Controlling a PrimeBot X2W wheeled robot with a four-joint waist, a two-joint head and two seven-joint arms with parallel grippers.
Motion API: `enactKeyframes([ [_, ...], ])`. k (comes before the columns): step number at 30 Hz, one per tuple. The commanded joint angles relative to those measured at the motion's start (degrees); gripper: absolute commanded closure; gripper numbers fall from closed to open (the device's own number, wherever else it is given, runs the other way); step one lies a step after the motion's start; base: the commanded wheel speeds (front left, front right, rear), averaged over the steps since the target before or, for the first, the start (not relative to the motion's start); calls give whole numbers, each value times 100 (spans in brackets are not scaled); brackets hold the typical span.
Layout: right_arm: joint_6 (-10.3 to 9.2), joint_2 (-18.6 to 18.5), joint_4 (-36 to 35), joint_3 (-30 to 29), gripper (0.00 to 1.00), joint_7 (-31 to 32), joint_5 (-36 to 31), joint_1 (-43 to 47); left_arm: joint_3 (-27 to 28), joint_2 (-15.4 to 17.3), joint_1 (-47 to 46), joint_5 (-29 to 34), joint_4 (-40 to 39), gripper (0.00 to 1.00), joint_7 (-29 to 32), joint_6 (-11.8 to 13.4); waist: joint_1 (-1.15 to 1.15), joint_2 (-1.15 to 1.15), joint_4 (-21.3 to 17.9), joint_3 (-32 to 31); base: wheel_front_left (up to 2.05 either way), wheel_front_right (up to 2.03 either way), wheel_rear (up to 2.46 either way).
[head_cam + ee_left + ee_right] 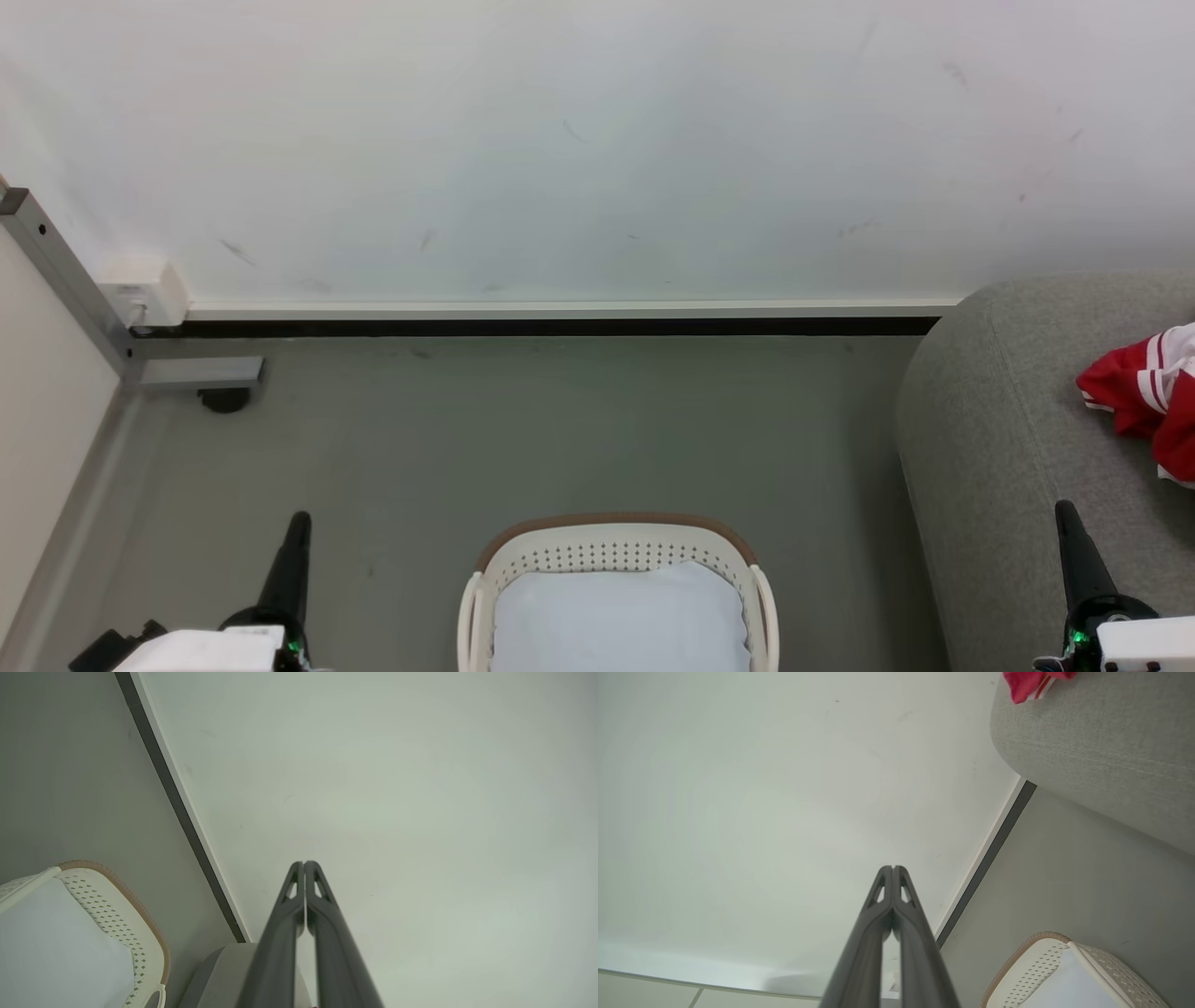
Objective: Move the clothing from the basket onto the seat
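The closed left hand [304, 864] points at the wall [420, 788], basket [110, 917] nearby.

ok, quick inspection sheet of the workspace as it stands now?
Surface: grey floor; the basket stands on it.
Job's things: red clothing lies on the seat; basket holds a pale pad, no red seen in its visible part.
Clutter: nothing seen.
End effectors: left end effector and right end effector both shut, holding nothing.
Cables: white plug and short cord at the wall socket, left.
Surroundings: white wall, dark skirting, metal frame at left.
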Motion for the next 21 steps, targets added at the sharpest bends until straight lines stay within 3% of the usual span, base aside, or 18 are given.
enactKeyframes([
  [1,-9,0,-42,-48,100,26,111,-84,35,53,-71,-165,-40,100,45,-35,0,0,3,-1,0,0,0],
  [21,-11,44,-31,-176,100,258,830,-101,103,56,-103,-946,-38,100,252,-40,0,0,56,-13,0,0,0],
])
